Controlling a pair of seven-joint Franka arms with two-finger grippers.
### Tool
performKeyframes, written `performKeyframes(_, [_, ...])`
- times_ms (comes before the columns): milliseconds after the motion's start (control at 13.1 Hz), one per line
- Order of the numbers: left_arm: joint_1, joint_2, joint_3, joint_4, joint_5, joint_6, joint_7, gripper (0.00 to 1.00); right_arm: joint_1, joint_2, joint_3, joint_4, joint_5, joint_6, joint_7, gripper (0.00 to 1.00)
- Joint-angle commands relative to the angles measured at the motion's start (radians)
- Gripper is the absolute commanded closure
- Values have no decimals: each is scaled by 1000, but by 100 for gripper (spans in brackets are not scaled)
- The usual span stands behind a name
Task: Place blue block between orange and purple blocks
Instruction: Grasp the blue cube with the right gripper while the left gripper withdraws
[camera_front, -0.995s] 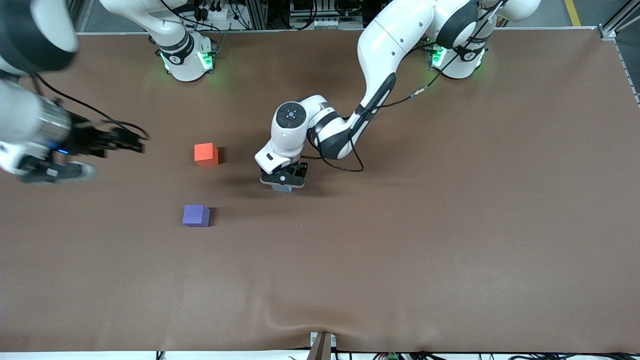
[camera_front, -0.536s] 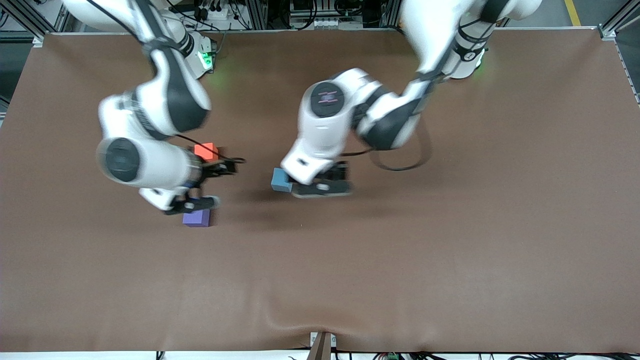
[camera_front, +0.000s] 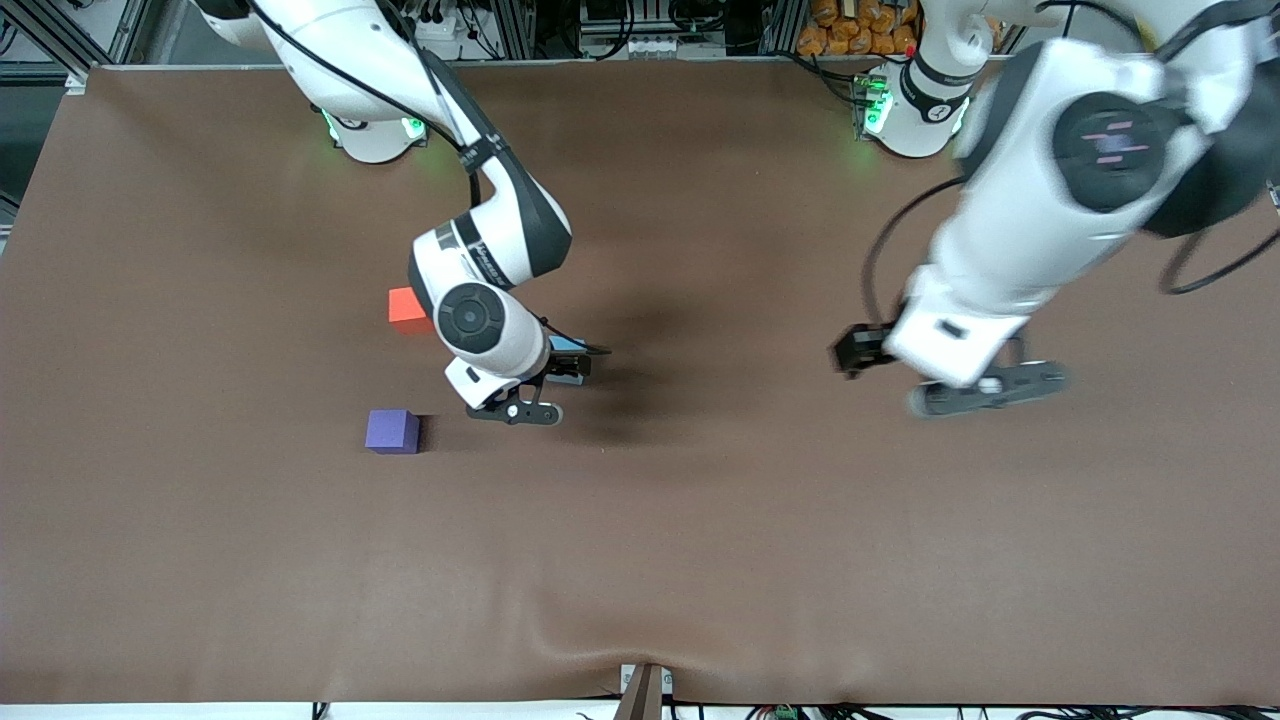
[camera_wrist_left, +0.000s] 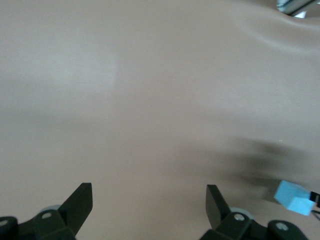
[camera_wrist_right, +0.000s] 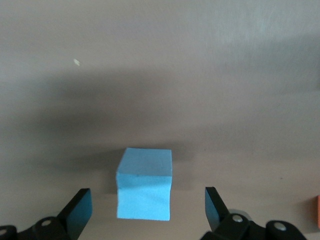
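The blue block lies on the brown table, mostly hidden under my right hand in the front view. In the right wrist view the blue block sits between the open fingers, touching neither. My right gripper is open and low over it. The orange block is partly hidden by the right arm; a sliver of it shows in the right wrist view. The purple block lies nearer to the camera than the orange one. My left gripper is open and empty, up over the table toward the left arm's end. The blue block shows in its view.
The brown mat covers the whole table and has a wrinkle near the front edge. The two arm bases stand at the back edge. No other objects lie on it.
The left gripper let go of the blue block and pulled away toward its own end of the table. The right arm swung in and brought its open gripper down over the blue block.
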Motion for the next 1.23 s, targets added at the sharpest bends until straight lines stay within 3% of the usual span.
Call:
performKeyframes(0, [115,-147,-18,-175,18,12,148,0,16,5,-12,-38,13,21,20,0])
performKeyframes(383, [224,-280,-18,-375,8,94,278,0,59,36,-3,-41,15,61,11,0])
performKeyframes(689, [237,-320,-18,-421,6,96,313,0,93,38,-3,-113,13,182,7,0])
performKeyframes(919, [238,-362,-17,-433,5,93,328,0,90,38,-4,-120,1,191,4,0])
performKeyframes(1149, [284,-388,-17,-461,5,93,386,0,78,35,-4,-120,3,188,4,53])
